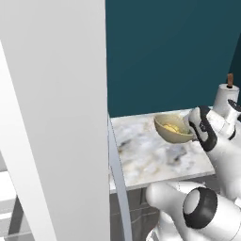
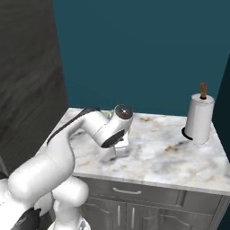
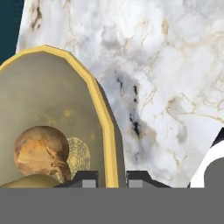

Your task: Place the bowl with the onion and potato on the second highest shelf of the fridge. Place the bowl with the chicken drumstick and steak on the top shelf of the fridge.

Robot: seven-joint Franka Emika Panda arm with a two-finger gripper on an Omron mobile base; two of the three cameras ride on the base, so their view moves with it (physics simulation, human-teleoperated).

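The stiff, loaded bowl with the onion and potato (image 3: 52, 105) is pinched at its rim by the fingers (image 3: 89, 178), so tipping is judged likely.

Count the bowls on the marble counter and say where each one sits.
1. The tan bowl with the onion and potato sits near the counter's back edge, tilted, its yellow rim between the hand's shut fingertips. The arm blocks some counter, so another could be hidden.

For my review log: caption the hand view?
Gripper shut on the golden rim of the bowl holding an onion.
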